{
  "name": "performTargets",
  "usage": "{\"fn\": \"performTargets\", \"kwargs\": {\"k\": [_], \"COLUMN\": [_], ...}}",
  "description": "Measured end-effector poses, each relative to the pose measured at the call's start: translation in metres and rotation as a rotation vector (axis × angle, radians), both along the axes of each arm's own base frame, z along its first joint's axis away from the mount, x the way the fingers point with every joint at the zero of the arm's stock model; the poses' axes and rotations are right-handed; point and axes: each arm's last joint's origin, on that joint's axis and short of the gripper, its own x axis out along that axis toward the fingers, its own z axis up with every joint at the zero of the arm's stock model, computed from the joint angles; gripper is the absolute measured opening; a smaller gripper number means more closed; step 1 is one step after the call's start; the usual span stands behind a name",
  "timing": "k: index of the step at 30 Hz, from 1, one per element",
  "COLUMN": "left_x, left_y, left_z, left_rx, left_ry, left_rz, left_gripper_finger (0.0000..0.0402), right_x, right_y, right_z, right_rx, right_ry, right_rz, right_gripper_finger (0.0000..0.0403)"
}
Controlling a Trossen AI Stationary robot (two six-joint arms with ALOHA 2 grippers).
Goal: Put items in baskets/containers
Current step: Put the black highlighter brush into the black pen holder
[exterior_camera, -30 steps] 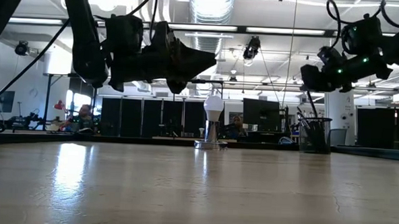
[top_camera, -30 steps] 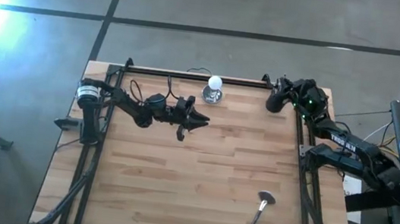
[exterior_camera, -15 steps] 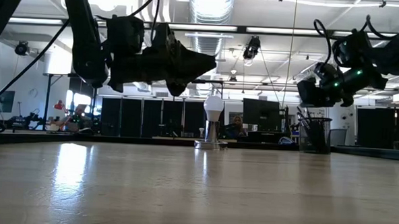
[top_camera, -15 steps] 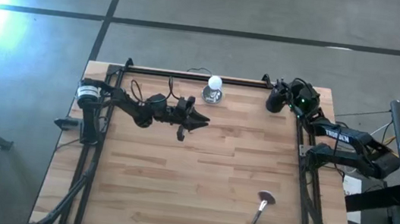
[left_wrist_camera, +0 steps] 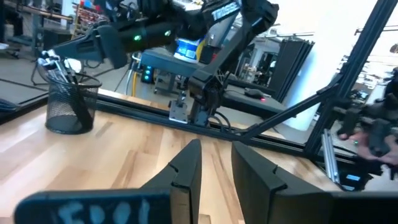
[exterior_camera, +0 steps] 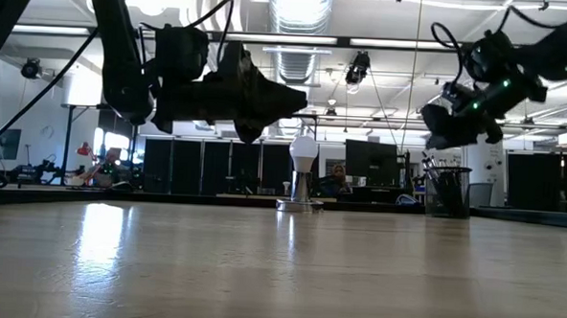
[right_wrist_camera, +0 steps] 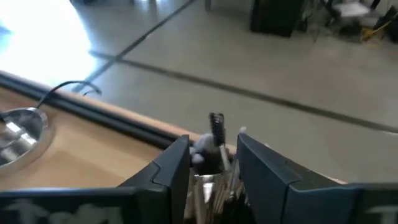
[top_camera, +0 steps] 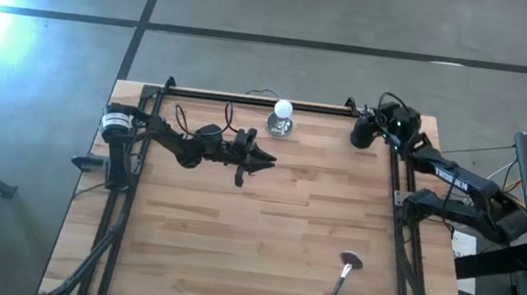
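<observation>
A black mesh cup (left_wrist_camera: 67, 111) stands at the table's far right (top_camera: 359, 137) with several brushes upright in it. My right gripper (right_wrist_camera: 214, 149) hangs just over it, open and nose tipped down (exterior_camera: 436, 137), with the dark and pale brush heads (right_wrist_camera: 214, 132) rising between its fingers. One fan-headed brush (top_camera: 347, 269) lies flat on the table near the front right. My left gripper (top_camera: 267, 160) hovers level above the table's far middle, pointing toward the cup, its fingers (left_wrist_camera: 186, 167) parted with nothing between them. My right gripper has one finger on each side of the brush heads (right_wrist_camera: 205, 152) that stick up out of the cup. Whether either finger touches them I cannot tell.
A shiny silver object topped with a white ball (top_camera: 280, 119) stands at the far edge between the two grippers. A black rail (left_wrist_camera: 155, 112) runs along the table's far side. Bare wood (top_camera: 231, 244) spreads over the middle and near half.
My right gripper has tipped its nose downward and sunk a little toward the cup. My left gripper has sunk slightly.
</observation>
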Motion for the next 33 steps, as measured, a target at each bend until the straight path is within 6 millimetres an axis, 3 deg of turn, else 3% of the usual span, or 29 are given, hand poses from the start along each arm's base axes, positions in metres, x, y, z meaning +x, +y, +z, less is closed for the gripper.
{"fn": "performTargets", "kwargs": {"k": [6, 13, 18, 27, 33], "left_x": [-0.004, -0.013, -0.014, -0.015, -0.015], "left_y": [-0.001, -0.003, -0.002, -0.003, -0.003], "left_z": [-0.006, -0.014, -0.015, -0.016, -0.016], "left_rx": [0.028, 0.030, 0.027, 0.043, 0.043], "left_ry": [0.031, 0.044, 0.044, 0.047, 0.048], "left_rz": [0.032, 0.049, 0.075, 0.077, 0.076], "left_gripper_finger": [0.0080, 0.0042, 0.0004, 0.0001, 0.0000], "right_x": [0.008, 0.030, 0.045, 0.064, 0.074], "right_y": [0.016, 0.069, 0.120, 0.206, 0.249], "right_z": [0.033, 0.048, 0.040, 0.013, 0.007], "right_rx": [0.130, 0.211, 0.335, 0.569, 0.775], "right_ry": [0.083, 0.141, 0.086, -0.034, 0.034], "right_rz": [0.017, 0.038, 0.088, 0.128, 0.050], "right_gripper_finger": [0.0098, 0.0014, 0.0011, 0.0011, 0.0011]}}
